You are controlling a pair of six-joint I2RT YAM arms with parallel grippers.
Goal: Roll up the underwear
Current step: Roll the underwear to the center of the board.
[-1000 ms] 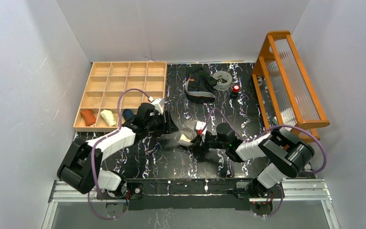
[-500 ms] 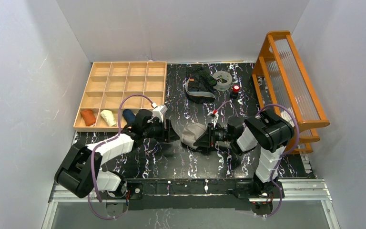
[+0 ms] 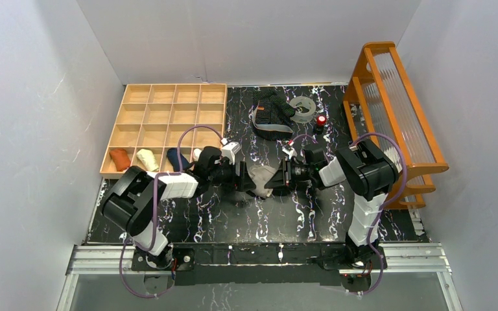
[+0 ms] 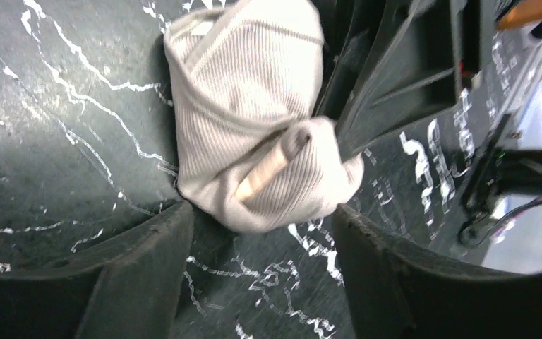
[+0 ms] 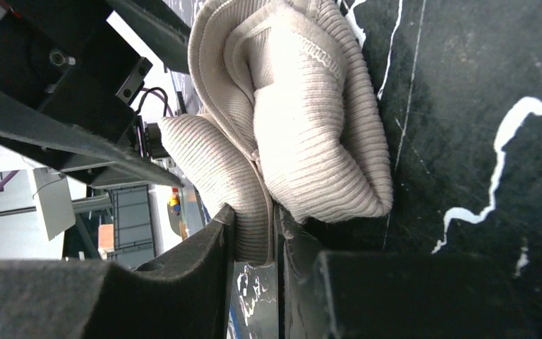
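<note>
Beige underwear (image 3: 261,179): bunched into a ribbed bundle at mid-table, against the dark surface, between the two grippers.
Right gripper (image 5: 254,236): clenched on a fold at the bundle's edge, with the cloth squeezed thin between the pads.
Left gripper (image 4: 261,226): released, with its jaws spread to either side of the bundle's rounded end. The cloth brushes the tips but looks unsqueezed.
Striped underwear (image 3: 271,113): lying at the rear of the table, just beside the tape ring (image 3: 303,107) and near the red-topped object (image 3: 321,120).
Open room: bare marbled table (image 3: 233,220) runs from the bundle to the near edge, with a narrower strip behind it.
Edges: wooden tray (image 3: 168,116) at the left rear, orange rack (image 3: 395,110) along the right edge, white walls (image 3: 246,39) on three sides.
Hidden: from above, both grippers cover the bundle's ends. The left arm's cable crosses the tray's near corner beside the rolled cloths (image 3: 147,159).
Cut off: the right wrist view loses the bundle's top at the frame edge.
</note>
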